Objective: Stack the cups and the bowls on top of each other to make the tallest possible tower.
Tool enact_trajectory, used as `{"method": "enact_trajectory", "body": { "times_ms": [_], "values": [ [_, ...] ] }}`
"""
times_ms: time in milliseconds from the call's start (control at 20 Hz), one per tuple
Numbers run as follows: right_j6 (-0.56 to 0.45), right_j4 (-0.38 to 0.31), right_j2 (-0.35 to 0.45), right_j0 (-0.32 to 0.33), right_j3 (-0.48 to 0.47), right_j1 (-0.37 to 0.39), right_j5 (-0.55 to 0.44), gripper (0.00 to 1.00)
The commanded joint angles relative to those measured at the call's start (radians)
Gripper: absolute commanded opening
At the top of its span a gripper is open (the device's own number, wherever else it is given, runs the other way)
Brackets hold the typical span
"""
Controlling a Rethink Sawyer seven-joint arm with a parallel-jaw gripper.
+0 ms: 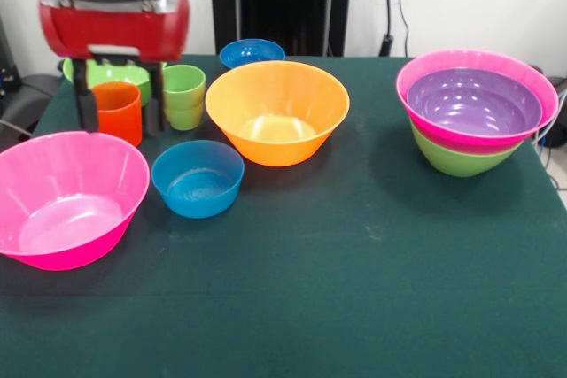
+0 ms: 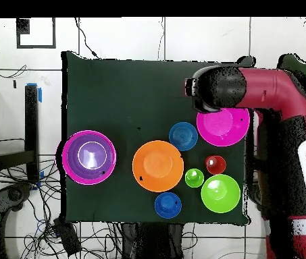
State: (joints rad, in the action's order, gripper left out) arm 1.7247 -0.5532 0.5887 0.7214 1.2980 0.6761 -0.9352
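Note:
My gripper (image 1: 121, 127) hangs open and empty at the left. Its two black fingers (image 1: 86, 108) frame the orange-red cup (image 1: 118, 112) without gripping it. In the overhead view the arm's end (image 2: 213, 88) lies by the loose pink bowl (image 2: 223, 125), apart from that cup (image 2: 215, 164). The light green cup (image 1: 184, 96) stands just right of the orange-red one. The tower (image 1: 474, 108) at the right is a green bowl, a pink bowl and a purple bowl nested; it also shows in the overhead view (image 2: 89, 157). The orange bowl (image 1: 277, 111) sits mid-table.
A loose pink bowl (image 1: 66, 196) is at the near left with a blue bowl (image 1: 198, 177) beside it. A green bowl (image 1: 106, 73) and a second blue bowl (image 1: 252, 52) stand at the far side. The table's dark green cloth (image 1: 354, 289) runs to the near edge.

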Motion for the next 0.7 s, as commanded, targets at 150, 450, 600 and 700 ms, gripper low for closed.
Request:
{"method": "enact_trajectory", "body": {
  "times_ms": [150, 450, 600, 700],
  "values": [
    [0.143, -0.003, -0.154, -0.056, 0.132, -0.011, -0.069, 1.00],
    [0.193, 0.055, -0.183, -0.062, 0.163, -0.032, -0.018, 1.00],
    [0.225, 0.090, -0.206, -0.076, 0.178, -0.035, -0.010, 1.00],
    [0.252, 0.110, -0.226, -0.089, 0.187, -0.034, -0.009, 1.00]
  ]
}}
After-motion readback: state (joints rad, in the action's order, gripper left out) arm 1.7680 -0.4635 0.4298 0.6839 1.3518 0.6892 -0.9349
